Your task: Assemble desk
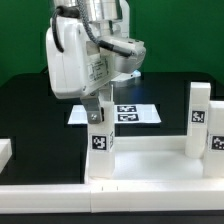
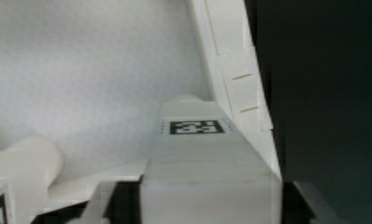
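Leg going into the tabletop, with at least one more already standing.

The large white plastic tray-like tabletop [image 1: 150, 165] lies along the near edge of the black bench [image 1: 30, 110], rim upward. A white square-post leg [image 1: 99, 140] with a black-and-white tag stands at a socket in its near left corner, the fingers [image 2: 201, 200] closed partway on its sides from above. Two more tagged square white legs stand upright toward the exterior view's right, seemingly fitted. The marker board [image 1: 125, 113] lies behind. Seating the held leg remains; the right-side corners already have legs.
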You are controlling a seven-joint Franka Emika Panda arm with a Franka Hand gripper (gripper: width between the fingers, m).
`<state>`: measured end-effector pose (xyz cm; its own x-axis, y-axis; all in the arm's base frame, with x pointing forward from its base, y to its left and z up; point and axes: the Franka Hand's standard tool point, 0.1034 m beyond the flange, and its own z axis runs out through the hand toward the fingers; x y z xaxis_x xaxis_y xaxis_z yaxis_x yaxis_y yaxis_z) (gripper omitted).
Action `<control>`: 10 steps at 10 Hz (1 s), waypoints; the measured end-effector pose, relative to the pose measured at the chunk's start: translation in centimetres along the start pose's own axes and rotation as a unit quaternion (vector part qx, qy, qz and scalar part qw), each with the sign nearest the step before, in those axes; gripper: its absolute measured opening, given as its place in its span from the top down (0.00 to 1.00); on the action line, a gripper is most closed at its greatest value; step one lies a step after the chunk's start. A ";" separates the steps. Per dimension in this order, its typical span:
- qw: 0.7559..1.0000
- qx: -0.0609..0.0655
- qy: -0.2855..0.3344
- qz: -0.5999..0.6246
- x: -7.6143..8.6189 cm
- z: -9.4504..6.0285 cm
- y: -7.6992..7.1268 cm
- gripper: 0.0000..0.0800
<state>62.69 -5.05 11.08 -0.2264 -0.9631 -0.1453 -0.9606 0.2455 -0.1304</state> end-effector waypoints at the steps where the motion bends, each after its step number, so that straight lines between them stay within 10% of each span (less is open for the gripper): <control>1: 0.999 -0.002 0.002 -0.047 -0.1 0.0 0.1 0.64; 3: 0.974 -0.002 0.001 -0.225 -0.5 0.1 0.1 0.24; 8: 0.896 -0.010 0.004 -0.444 -0.2 0.3 0.3 0.19; 10: 0.795 -0.022 0.008 -0.606 0.0 0.0 -0.1 0.19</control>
<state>62.79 -5.05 11.06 0.8676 -0.4917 0.0740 -0.4803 -0.8673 -0.1307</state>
